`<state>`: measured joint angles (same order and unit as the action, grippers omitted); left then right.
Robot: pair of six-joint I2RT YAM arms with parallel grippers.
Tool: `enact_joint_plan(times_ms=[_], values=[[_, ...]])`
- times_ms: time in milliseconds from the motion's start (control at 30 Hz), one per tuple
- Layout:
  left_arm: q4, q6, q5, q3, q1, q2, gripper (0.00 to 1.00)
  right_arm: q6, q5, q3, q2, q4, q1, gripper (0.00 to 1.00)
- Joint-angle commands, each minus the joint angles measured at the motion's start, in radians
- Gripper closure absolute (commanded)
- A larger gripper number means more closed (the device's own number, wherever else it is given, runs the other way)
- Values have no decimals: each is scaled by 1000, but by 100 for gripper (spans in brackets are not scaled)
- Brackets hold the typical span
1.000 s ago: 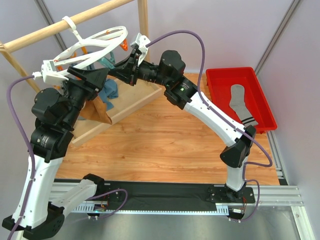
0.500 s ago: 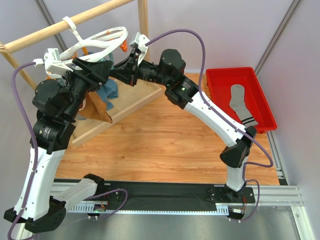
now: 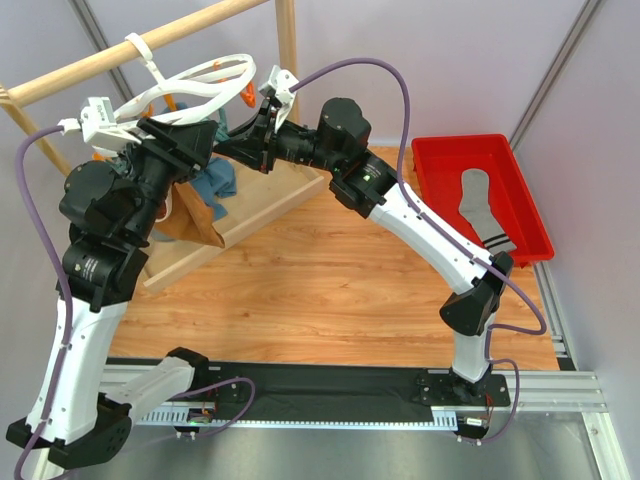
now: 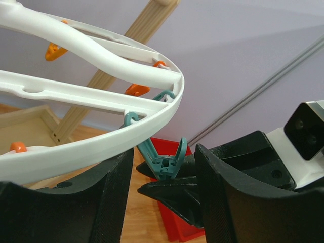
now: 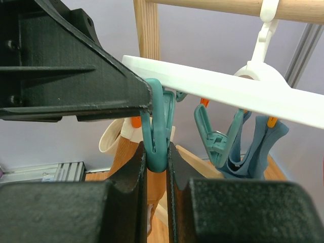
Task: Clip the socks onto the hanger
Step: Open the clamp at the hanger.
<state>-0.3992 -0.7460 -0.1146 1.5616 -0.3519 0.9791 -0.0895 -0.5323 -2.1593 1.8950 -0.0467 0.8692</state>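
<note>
The white ring hanger (image 3: 190, 85) hangs from the wooden rail; it also shows in the left wrist view (image 4: 76, 93) and the right wrist view (image 5: 212, 81). My right gripper (image 3: 228, 148) (image 5: 157, 152) is shut on a dangling teal clip (image 5: 158, 126) under the ring. My left gripper (image 3: 200, 140) (image 4: 163, 167) is open and empty, its fingers either side of that clip (image 4: 164, 159), just below the ring's rim. One grey sock (image 3: 478, 205) with a striped cuff lies in the red bin. The other sock is out of view.
The red bin (image 3: 440, 160) stands at the right. The wooden rail frame (image 3: 120, 55) and its base board (image 3: 250, 215) stand at the back left, with a brown tote bag (image 3: 195, 220) and teal-blue cloth (image 3: 215, 185) below the hanger. More teal and orange clips (image 5: 217, 139) hang nearby.
My left arm has lifted and swung its gripper up to the hanger's rim around the teal clip. The ring has tilted slightly. My right arm has stayed put on the clip.
</note>
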Motion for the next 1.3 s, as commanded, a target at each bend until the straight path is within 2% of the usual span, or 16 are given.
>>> enact_joint_plan(times_ms=[0, 100, 233, 333, 567, 667, 800, 900, 1000, 1033, 1133, 1167, 1200, 1267], values=[[59, 30, -34, 9, -1, -22, 41, -18, -52, -36, -10, 24, 14, 100], [59, 25, -36, 12, -1, -16, 44, -19, -55, -36, -8, 27, 16, 100], [51, 20, -23, 26, -1, 3, 53, -24, -58, -37, -7, 31, 16, 100], [51, 17, -23, 26, -1, 3, 57, -27, -63, -40, -7, 34, 16, 100], [63, 14, -4, 25, -1, 9, 50, -33, -64, -48, 1, 38, 17, 100], [65, 14, 3, 20, -1, 10, 42, -38, -66, -54, 6, 38, 17, 100], [63, 10, -10, 15, -1, 10, 44, -42, -69, -57, 9, 38, 19, 100], [59, 10, -17, 25, -1, 13, 52, -41, -74, -53, 7, 38, 19, 100], [57, 8, -25, 26, -1, 13, 65, -38, -74, -42, 4, 34, 19, 100], [60, 10, -28, 26, -1, 13, 77, -35, -75, -39, 0, 34, 17, 100], [28, 2, -48, 34, 1, 21, 100, -32, -64, -17, -10, 36, 19, 99], [22, 2, -51, 44, 1, 26, 100, -32, -58, -11, -14, 34, 19, 95], [14, -1, -53, 48, 1, 32, 100, -33, -37, -7, -19, 33, 19, 75], [-4, -15, -60, 52, 1, 36, 100, -23, -2, 10, -34, 7, 19, 53]])
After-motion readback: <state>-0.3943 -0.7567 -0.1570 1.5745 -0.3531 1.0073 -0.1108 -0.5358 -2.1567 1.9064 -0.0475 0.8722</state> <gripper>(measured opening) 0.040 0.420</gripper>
